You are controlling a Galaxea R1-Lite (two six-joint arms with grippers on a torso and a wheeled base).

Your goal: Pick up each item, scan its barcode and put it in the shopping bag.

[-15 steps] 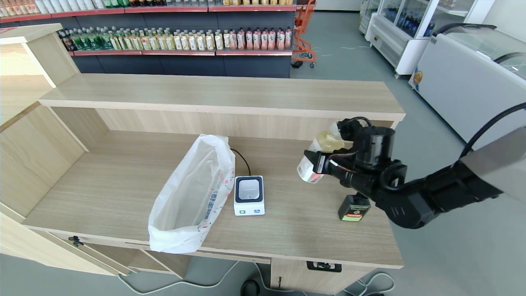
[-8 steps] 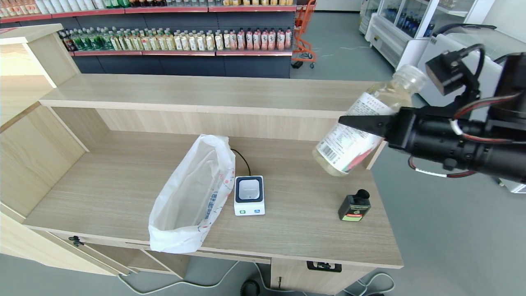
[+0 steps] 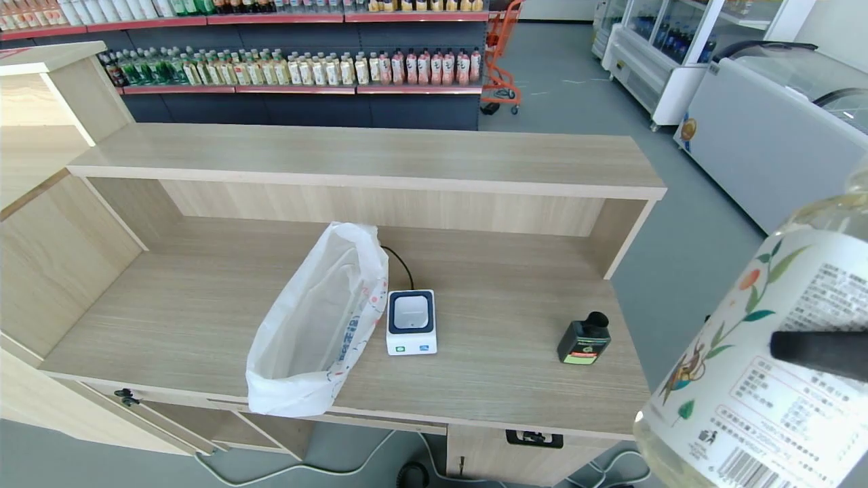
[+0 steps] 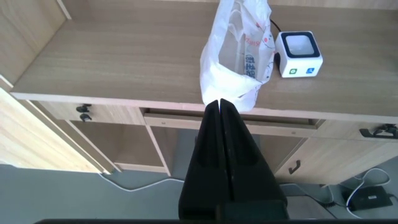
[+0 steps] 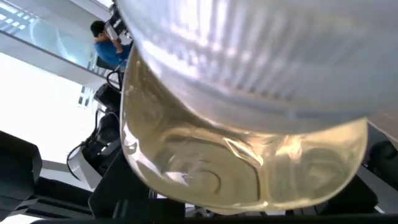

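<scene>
Note the surface (image 3: 475, 386): pale wood-grain laminate, matt and smooth. The shopping bag (image 3: 305, 332) at frame centre is thin, crinkled, translucent white plastic. The scanner (image 3: 410, 322) has a glossy white plastic casing. At lower right, the bottle (image 3: 739, 393) is clear plastic with a smooth printed label.

Bright, even overhead light fills the head view; the bag (image 3: 319, 325) casts only a faint, soft shadow on the counter (image 3: 169, 318); shade lies under the ledge (image 3: 366, 156); the wide lens bows straight edges outward; in the right wrist view the bottle (image 5: 249, 155) is backlit, white glare behind, glints in its liquid.
</scene>
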